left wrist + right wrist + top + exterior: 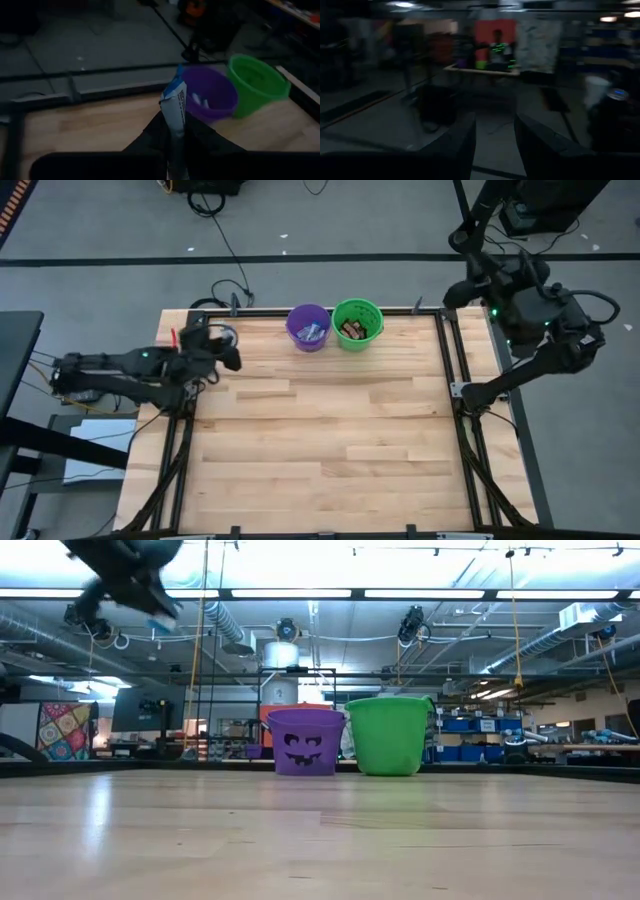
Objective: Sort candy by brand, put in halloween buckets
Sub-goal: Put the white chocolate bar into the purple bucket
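Left gripper, at the left of the high view near the table's far left corner, is clamped on a blue-and-white candy bar that stands up between its fingers. The purple bucket and green bucket stand touching at the table's far edge, top centre of the high view, well apart from the gripper.

Procedure, as judged: carry the bar over the purple bucket, which already holds blue-and-white wrappers; centre it above the rim, then release. Avoid the green bucket, which holds brown wrappers.

Right gripper waits off the table, upper right of the high view, fingers apart, empty.

Limits of visibility: the bar's brand print is unreadable; its lower end is hidden between the fingers. No loose candy shows on the table.
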Controlling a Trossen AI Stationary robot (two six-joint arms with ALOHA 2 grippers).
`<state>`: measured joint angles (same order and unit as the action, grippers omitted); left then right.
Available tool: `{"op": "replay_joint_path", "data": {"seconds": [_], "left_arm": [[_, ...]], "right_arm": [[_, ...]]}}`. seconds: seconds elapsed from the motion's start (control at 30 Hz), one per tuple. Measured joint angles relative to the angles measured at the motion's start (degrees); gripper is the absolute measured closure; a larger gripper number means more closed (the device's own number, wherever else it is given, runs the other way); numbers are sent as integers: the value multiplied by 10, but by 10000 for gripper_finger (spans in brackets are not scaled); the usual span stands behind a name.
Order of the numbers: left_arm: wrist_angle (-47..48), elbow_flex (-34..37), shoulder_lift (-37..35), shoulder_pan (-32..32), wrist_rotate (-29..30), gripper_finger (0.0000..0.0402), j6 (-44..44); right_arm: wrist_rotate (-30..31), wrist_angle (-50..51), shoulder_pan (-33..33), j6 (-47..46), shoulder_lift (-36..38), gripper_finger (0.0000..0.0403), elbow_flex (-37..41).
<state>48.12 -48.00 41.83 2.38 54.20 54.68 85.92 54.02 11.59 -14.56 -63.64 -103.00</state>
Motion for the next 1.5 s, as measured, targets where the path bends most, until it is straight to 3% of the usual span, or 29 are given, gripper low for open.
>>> {"op": "replay_joint_path", "data": {"seconds": [0.23, 0.33, 0.5, 0.67, 1.17, 1.33, 1.5], "left_arm": [[-338, 104, 10, -153, -204, 362, -184], [-418, 110, 37, -232, -295, 362, -230], [-506, 110, 104, -334, -475, 362, -249], [-654, 108, 208, -381, -621, 362, -243], [-682, -46, 448, -422, -698, 362, -308], [-675, -60, 488, -435, -709, 356, -289], [-678, -60, 498, -452, -721, 318, -289]], "right_arm": [[8, -23, -28, -39, 4, 257, 0], [-1, -33, -32, -38, -1, 257, 0], [-21, -33, -32, -31, -9, 257, 0], [-46, -33, -32, -23, -13, 257, 0], [-66, -30, -30, -18, -22, 257, 0], [-66, -29, -30, -7, -22, 257, 0], [-66, -29, -30, -3, -22, 257, 0]]}}
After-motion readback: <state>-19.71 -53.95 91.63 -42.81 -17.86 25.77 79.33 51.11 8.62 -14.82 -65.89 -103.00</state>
